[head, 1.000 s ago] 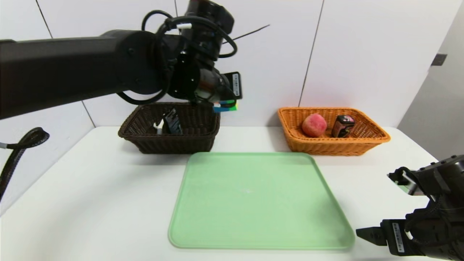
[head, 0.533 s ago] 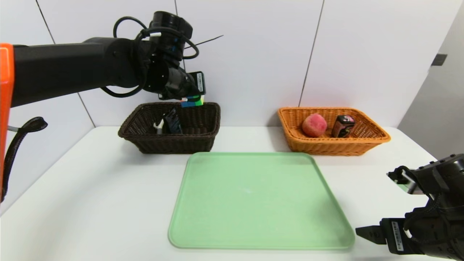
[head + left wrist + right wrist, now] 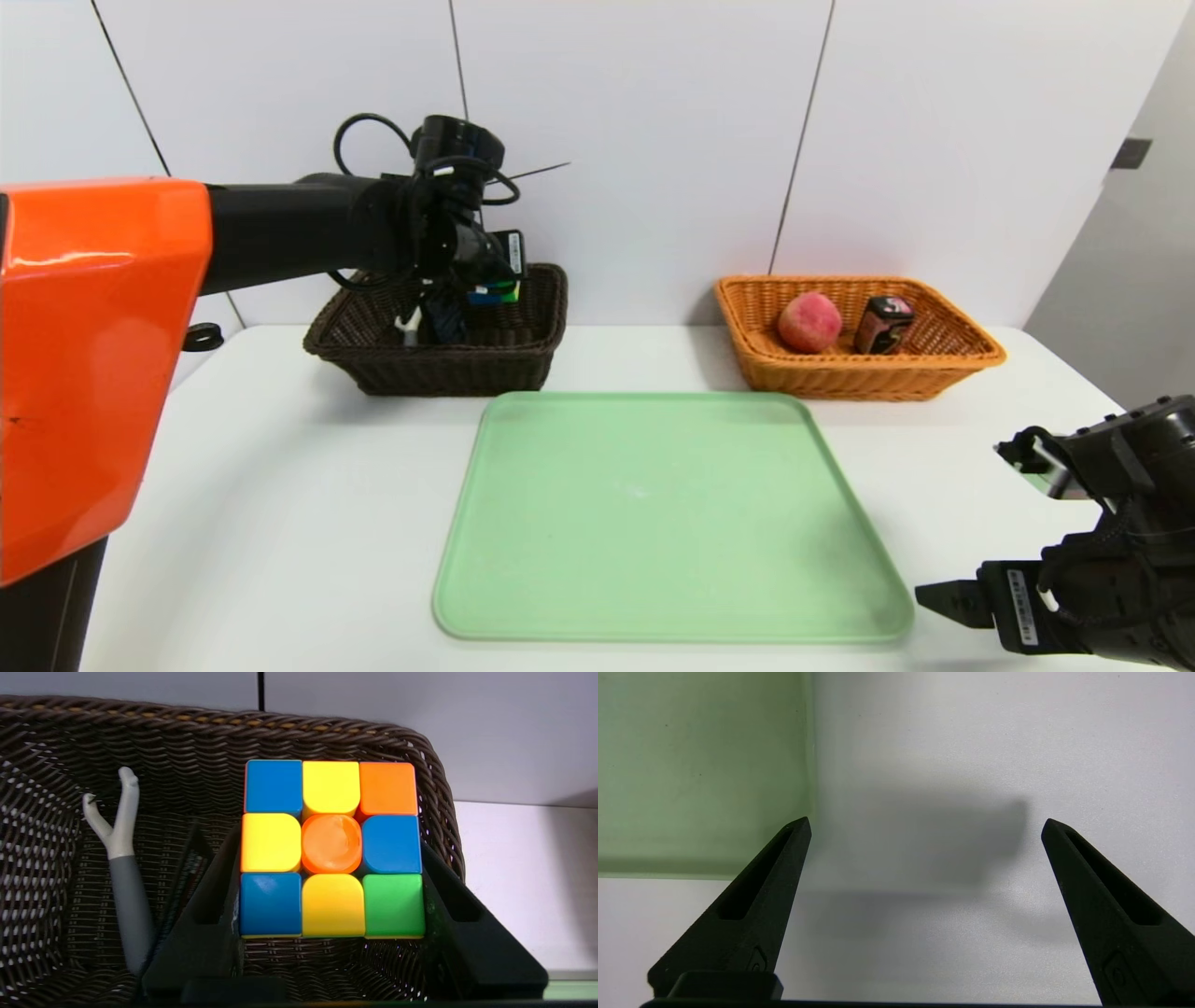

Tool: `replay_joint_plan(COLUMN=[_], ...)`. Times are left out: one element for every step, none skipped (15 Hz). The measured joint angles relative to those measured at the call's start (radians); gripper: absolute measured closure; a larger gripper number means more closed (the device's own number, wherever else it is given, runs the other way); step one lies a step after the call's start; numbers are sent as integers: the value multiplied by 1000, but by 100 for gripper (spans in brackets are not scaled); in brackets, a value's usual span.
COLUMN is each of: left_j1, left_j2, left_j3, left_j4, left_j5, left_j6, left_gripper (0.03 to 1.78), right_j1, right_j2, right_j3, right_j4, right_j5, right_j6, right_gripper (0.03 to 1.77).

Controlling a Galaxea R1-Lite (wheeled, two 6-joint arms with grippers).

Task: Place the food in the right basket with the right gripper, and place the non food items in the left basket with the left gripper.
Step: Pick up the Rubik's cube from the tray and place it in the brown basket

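The left end effector (image 3: 331, 933) is gripping the multicoloured 3x3 puzzle cube (image 3: 331, 848) over the dark brown wicker basket (image 3: 523, 359), toward its 3 o'clock rim. Releasing there is risking a bounce off that rim. The right end effector (image 3: 924, 868) is resting open.

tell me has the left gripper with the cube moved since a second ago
Yes. In the head view the left gripper, shut on the cube, has gone left and down, from beyond the dark basket's right rim to inside it.

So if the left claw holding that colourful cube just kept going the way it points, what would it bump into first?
Probably the dark brown wicker basket: the left gripper, shut on the multicoloured puzzle cube, points forward and down into it, so the cube would likely meet the basket's floor or far wall first. Depth is unclear.
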Motion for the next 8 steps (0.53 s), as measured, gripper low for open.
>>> replay_joint_plan(left_j1=[0,2,4,3,0,-1,1,2], left_j2=[14,26,36,46,56,65,75,83], left_j3=[0,0,0,0,0,0,0,0], left_j4=[-2,-3,-11,-18,-20,-22,-28,-38], left_j5=[-1,0,0,0,0,0,0,0], left_j6=[1,2,2,2,3,9,24,29], left_gripper=[83,83,83,83,83,83,83,83], right_j1=[0,0,0,0,0,0,0,0], right_j2=[2,3,4,6,8,10,11,12], right_j3=[-1,-1,-2,-3,-4,-7,-8,-9], right_j4=[0,0,0,0,0,0,0,0], right_j5=[-1,0,0,0,-1,-1,-1,-1], right_j6=[0,0,0,0,0,0,0,0], right_gripper=[9,9,9,9,9,9,9,9])
